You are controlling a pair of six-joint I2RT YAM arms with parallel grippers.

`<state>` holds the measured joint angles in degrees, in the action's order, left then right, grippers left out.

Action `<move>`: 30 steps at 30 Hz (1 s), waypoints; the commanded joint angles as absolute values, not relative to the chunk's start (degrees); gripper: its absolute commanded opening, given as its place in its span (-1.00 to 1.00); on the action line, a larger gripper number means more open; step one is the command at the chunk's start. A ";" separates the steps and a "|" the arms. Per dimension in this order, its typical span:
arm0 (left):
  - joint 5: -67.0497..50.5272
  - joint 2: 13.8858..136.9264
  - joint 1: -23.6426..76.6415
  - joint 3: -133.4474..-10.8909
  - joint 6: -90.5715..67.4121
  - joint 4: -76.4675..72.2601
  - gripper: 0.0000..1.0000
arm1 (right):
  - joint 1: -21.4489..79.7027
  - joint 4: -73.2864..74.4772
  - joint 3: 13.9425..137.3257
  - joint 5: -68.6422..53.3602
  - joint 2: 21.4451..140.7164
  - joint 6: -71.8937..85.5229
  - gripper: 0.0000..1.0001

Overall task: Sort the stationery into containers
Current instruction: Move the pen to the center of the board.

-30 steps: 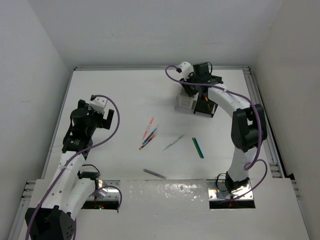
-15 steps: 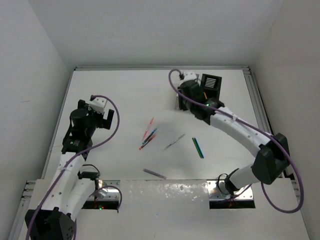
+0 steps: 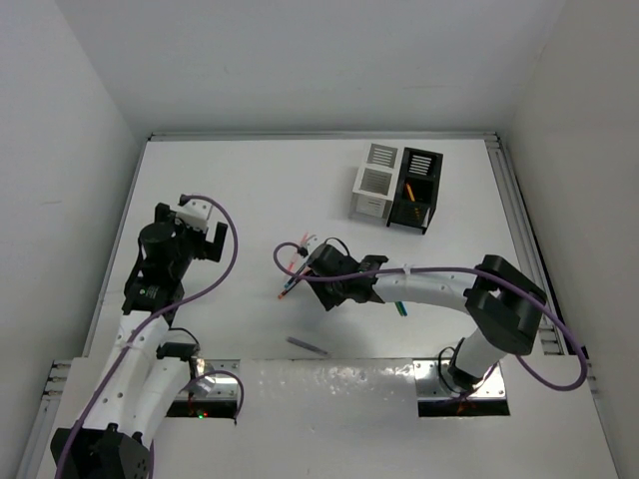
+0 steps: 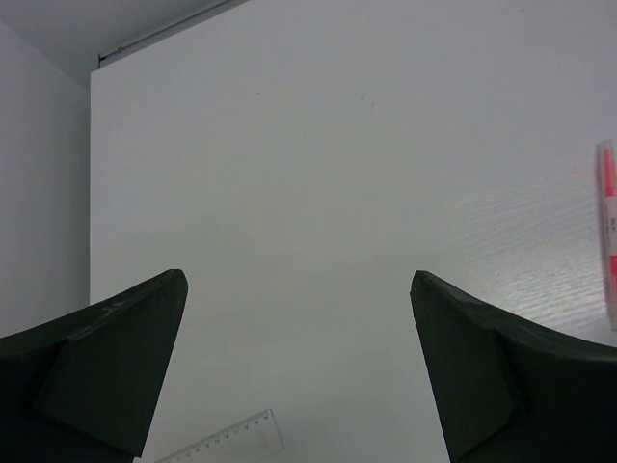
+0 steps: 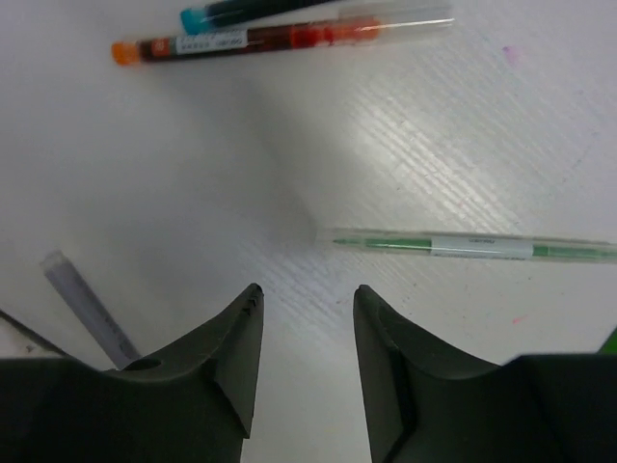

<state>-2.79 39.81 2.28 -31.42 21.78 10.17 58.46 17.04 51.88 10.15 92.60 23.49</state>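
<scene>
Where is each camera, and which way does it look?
Top external: high behind, looking down at the table; left arm, right arm show.
Left wrist: on its arm, looking across the table; open left gripper shows.
Right wrist: close above pens, facing down; right gripper shows.
Shared: top and right wrist both see the grey pen.

boxes by the far right corner, pens mid-table

the left organiser box [image 3: 369, 205] and right organiser box [image 3: 423, 165] touch side by side near the table's [image 3: 240, 180] far right corner, a pencil [image 3: 409, 190] standing in the right one. a cluster of pens [image 3: 291, 276] lies mid-table, with a lone pen [image 3: 308, 346] nearer the near edge.
</scene>
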 commanded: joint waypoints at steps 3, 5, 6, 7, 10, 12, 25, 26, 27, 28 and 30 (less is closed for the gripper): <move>-3.96 38.23 3.25 -31.29 20.39 9.40 0.99 | 57.57 12.57 55.45 18.27 92.81 32.85 -0.30; -3.87 38.06 3.25 -31.29 20.39 9.49 0.99 | 57.31 12.66 56.51 20.03 93.95 34.71 -0.42; -3.69 37.88 3.43 -31.29 20.39 9.58 0.99 | 56.70 13.35 57.38 21.00 95.61 36.11 -0.55; -3.60 37.71 3.51 -31.29 20.39 9.67 0.99 | 56.43 13.71 57.57 21.44 96.41 36.56 -0.62; -3.34 37.44 3.78 -31.11 20.48 9.84 0.99 | 54.85 13.97 57.22 21.18 99.05 37.97 -0.77; -3.17 37.18 3.95 -31.03 20.30 9.93 0.99 | 54.14 13.71 56.69 21.01 99.75 38.32 -0.79; -2.64 36.74 4.04 -30.67 19.95 10.46 0.99 | 52.21 13.80 44.13 21.09 96.07 42.54 -0.90; -2.64 36.83 4.04 -30.76 20.04 10.46 0.99 | 52.12 14.58 42.64 21.44 94.85 43.06 -0.90; -2.64 36.74 4.04 -30.76 20.04 10.37 0.99 | 51.86 14.94 42.02 21.62 94.23 42.98 -0.90; -2.64 36.83 4.04 -30.76 20.04 10.37 0.99 | 51.86 15.20 41.49 21.71 93.61 42.89 -0.90; -2.72 37.00 4.04 -30.85 20.04 10.37 0.99 | 51.86 16.25 40.00 21.80 91.50 41.49 -0.90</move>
